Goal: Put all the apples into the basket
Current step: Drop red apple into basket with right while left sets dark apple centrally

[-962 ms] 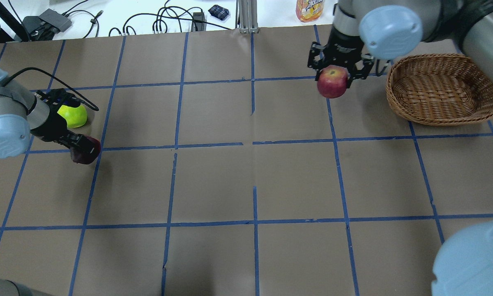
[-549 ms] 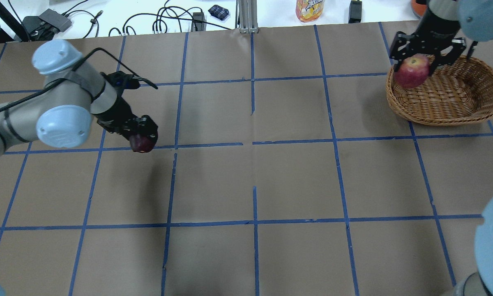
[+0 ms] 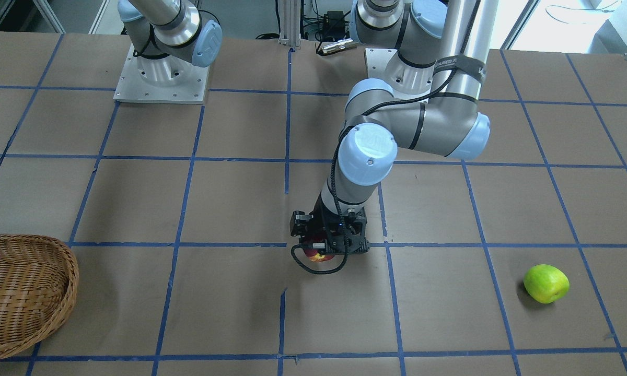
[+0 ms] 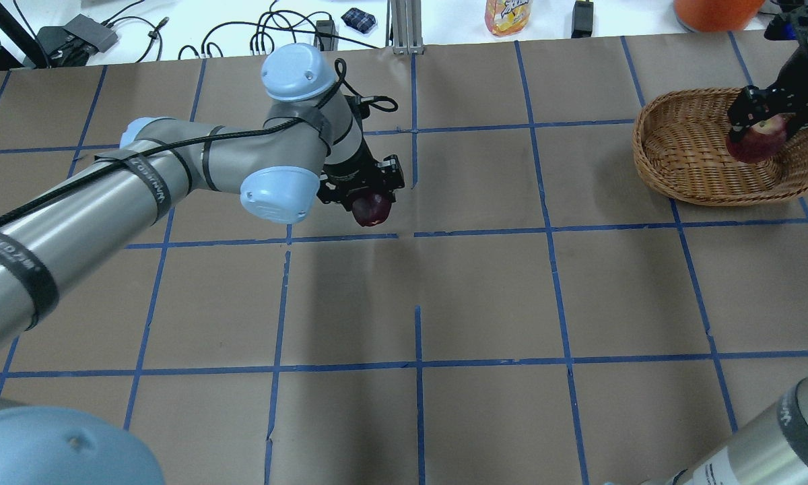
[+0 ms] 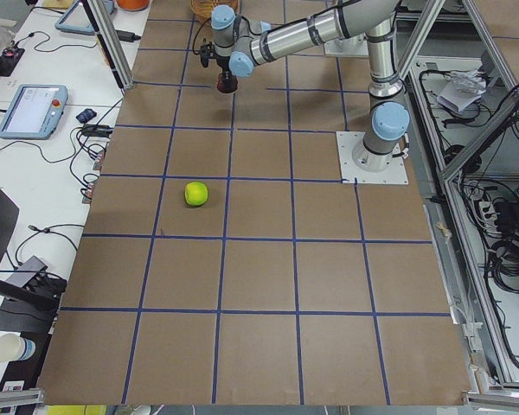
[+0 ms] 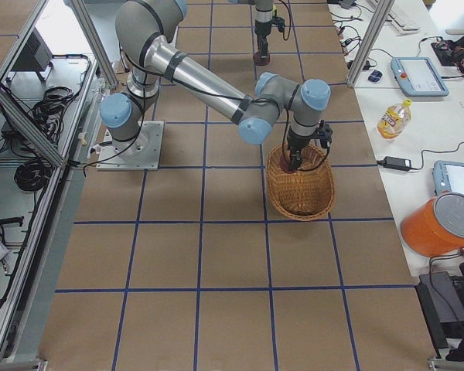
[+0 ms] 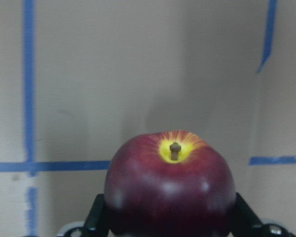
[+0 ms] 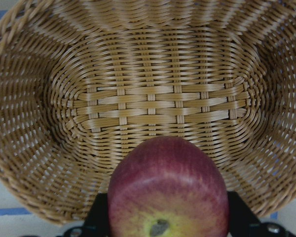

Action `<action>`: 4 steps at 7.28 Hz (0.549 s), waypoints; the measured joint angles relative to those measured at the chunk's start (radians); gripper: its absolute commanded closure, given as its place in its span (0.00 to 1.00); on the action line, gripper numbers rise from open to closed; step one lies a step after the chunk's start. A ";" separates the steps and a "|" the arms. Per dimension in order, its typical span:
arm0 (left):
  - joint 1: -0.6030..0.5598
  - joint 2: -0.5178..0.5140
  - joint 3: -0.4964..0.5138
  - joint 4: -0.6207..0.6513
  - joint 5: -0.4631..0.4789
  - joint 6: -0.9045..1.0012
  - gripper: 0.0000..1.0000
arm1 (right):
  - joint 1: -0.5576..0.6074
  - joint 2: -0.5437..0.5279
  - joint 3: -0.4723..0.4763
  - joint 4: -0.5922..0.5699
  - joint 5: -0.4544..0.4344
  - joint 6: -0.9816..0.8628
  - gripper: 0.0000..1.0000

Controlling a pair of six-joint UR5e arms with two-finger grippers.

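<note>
A: Left jaws?
B: Pinching maroon apple [image 4: 372, 207] above counter [image 4: 485, 289], near its middle. Stem dimple faces the wrist camera.
A: Right jaws?
B: Clamped on red apple [image 4: 757, 141], stem toward wrist, over basket [image 4: 666, 162], its right end. Basket's long axis runs left-right.
A: Green apple [image 3: 546, 283]?
B: On counter, far left. Stem direction unreadable.
</note>
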 measured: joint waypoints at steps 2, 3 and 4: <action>-0.040 -0.068 0.029 0.058 -0.004 -0.081 0.00 | -0.008 0.055 -0.003 -0.054 0.019 -0.005 1.00; -0.046 -0.085 0.032 0.084 -0.005 -0.105 0.00 | -0.009 0.080 -0.007 -0.061 0.049 0.008 1.00; -0.049 -0.081 0.031 0.096 0.001 -0.114 0.00 | -0.009 0.103 -0.011 -0.064 0.072 0.014 0.57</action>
